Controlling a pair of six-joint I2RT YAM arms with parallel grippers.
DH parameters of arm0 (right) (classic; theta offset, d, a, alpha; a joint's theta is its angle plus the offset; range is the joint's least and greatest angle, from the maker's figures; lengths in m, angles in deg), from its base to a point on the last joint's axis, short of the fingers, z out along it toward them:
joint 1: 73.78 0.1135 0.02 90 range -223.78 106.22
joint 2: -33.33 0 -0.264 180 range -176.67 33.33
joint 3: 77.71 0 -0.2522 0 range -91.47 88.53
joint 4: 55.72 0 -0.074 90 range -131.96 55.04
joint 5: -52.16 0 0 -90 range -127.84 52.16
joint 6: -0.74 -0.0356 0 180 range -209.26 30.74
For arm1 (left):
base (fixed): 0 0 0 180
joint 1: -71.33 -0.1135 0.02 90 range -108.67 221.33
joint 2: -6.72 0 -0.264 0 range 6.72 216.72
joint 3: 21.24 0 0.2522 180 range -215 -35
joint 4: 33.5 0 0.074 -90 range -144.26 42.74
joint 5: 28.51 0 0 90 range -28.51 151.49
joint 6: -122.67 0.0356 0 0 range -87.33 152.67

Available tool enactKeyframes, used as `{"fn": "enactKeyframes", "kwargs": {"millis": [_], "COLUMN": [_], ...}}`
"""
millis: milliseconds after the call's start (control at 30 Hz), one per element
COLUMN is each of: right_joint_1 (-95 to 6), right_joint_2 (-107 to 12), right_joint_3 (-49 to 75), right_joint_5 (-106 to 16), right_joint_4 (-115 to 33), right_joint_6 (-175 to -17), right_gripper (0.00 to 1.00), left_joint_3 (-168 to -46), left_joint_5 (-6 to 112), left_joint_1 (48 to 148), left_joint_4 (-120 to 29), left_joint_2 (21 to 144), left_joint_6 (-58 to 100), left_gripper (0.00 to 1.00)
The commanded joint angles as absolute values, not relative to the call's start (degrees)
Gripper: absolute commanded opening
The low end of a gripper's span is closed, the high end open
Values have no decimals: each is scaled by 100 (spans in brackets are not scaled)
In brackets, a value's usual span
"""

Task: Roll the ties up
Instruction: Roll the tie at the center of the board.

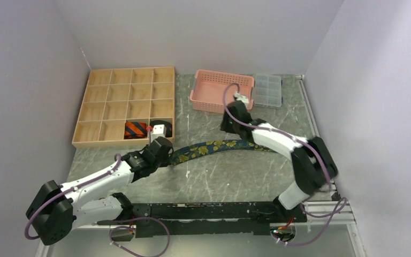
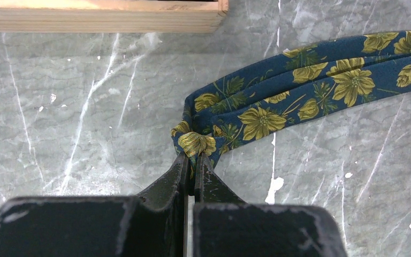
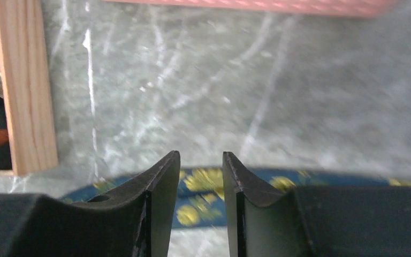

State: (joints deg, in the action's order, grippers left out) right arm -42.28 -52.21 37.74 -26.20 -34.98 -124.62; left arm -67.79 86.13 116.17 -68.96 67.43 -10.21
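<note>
The floral tie (image 1: 214, 145) lies stretched across the middle of the surface (image 1: 219, 176), doubled over at its left end. Judge it light, limp and a little slick, so it will likely sag and unroll. Take it at that fold, where your left pincer (image 2: 193, 158) is pressed together on the cloth. Your right pincer (image 3: 200, 160) stands spread just above the tie, gripping nothing. A rolled striped tie (image 1: 136, 129) sits in the wooden tray (image 1: 93, 142) at the far-left corner.
</note>
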Motion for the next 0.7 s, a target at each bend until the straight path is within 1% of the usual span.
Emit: {"fn": "enactKeyframes", "kwargs": {"millis": [0,167,233,500,667], "right_joint_1": [-3894,-3563,-3441,-2919,-2564], "right_joint_2": [-6474,-7323,-7452,-7228,-6757], "right_joint_3": [2546,2031,1974,2937,3765], "right_joint_5": [-3040,-3120,-3127,-3199,-3266], "right_joint_4": [-3392,-3186,-3062,-3040,-3110], "right_joint_6": [-12069,-11787,-11706,-11573,-11856], "right_gripper": [37,33,32,31,30], "left_joint_3": [-6914,-6929,-7001,-7343,-7353], "left_joint_5": [8403,8442,8461,8569,8616], "left_joint_1": [11650,11651,11651,11655,11651], "left_joint_4": [-6815,-6899,-6946,-7211,-7325], "left_joint_2": [6759,6613,6611,6537,6476], "left_joint_6": [-984,-981,-937,-804,-843], "left_gripper": [3,3,3,3,3]}}
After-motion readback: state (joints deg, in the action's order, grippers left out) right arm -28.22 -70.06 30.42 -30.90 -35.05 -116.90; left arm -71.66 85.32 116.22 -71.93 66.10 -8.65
